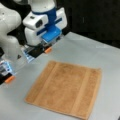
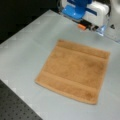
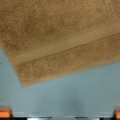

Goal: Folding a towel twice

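The towel (image 1: 65,87) (image 2: 75,70) lies flat and unfolded on the grey table (image 1: 90,50), orange-brown, with two smoother bands showing in both front views. My gripper (image 1: 28,65) (image 2: 91,28) hovers just beyond one towel edge, above bare table, touching nothing. Its orange fingertips (image 1: 48,50) stand far apart. In the wrist view the towel (image 3: 60,37) fills the upper part, one corner at the left, and the gripper (image 3: 61,113) is open, its orange fingertips (image 3: 5,112) at the bottom corners with only table between them.
The grey table (image 2: 22,52) extends around the towel on all sides. A black perforated board (image 2: 15,107) borders it at a front view's bottom left. The white arm (image 1: 10,30) rises at a front view's left, against a dark background.
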Tool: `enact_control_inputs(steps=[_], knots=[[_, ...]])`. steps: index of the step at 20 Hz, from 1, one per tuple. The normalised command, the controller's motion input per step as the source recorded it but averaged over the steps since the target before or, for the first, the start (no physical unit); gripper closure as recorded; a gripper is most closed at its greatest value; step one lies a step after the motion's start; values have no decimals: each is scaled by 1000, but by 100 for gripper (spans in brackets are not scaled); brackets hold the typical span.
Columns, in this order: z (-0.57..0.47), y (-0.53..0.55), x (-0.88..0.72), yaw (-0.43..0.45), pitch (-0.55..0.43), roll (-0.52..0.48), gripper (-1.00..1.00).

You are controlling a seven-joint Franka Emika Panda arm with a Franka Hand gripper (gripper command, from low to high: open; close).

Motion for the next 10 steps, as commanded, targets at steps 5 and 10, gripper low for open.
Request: enact_control_inputs(steps=[5,10], knots=[[5,120,138,117,308,6,-100],[29,309,355,-20,282,36,-100]])
